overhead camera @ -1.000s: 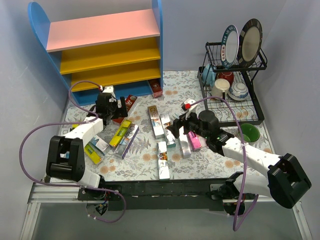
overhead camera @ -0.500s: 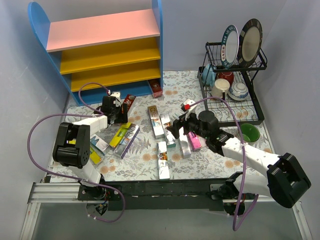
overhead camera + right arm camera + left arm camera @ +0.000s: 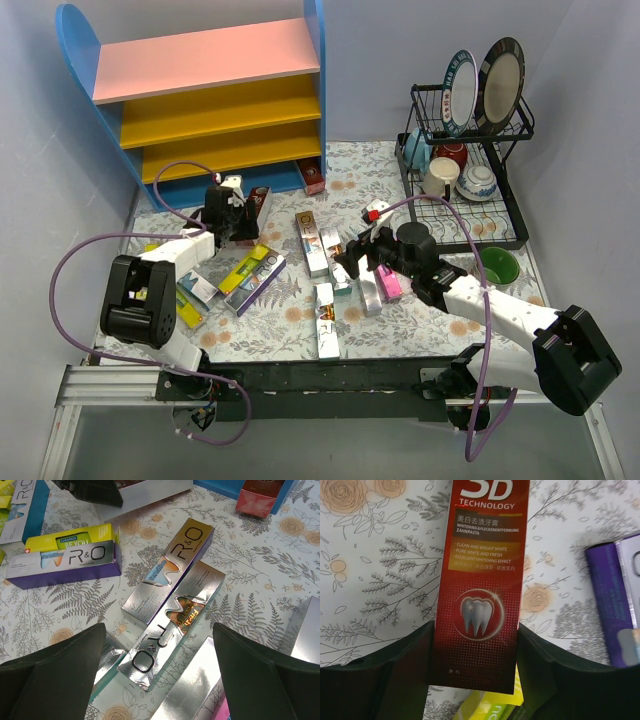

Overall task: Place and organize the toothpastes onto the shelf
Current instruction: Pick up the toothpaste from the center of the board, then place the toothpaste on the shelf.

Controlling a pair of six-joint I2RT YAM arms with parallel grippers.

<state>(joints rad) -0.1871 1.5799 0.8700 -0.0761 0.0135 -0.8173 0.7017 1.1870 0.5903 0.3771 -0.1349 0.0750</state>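
Observation:
Several toothpastes lie scattered on the floral cloth in front of the shelf (image 3: 200, 60), whose upper boards are bare. My left gripper (image 3: 240, 212) (image 3: 475, 629) is shut on a dark red toothpaste box (image 3: 259, 199) (image 3: 480, 580); both fingers press its long sides, and a yellow box (image 3: 490, 707) lies under its near end. My right gripper (image 3: 352, 258) (image 3: 159, 630) hangs open over a silver R&O box (image 3: 172, 630) (image 3: 340, 272), touching nothing. Another silver box (image 3: 312, 243) and a pink one (image 3: 390, 285) lie close by.
A black wire dish rack (image 3: 512, 232) with plates, cups and bowls stands at the back right, a green bowl (image 3: 497, 265) beside it. A small dark red box (image 3: 312, 177) stands in the shelf's lower right corner. Purple cables loop over both arms.
My left gripper has moved a little toward the shelf and its jaws have closed from wide open onto the dark red box. The right arm has not moved.

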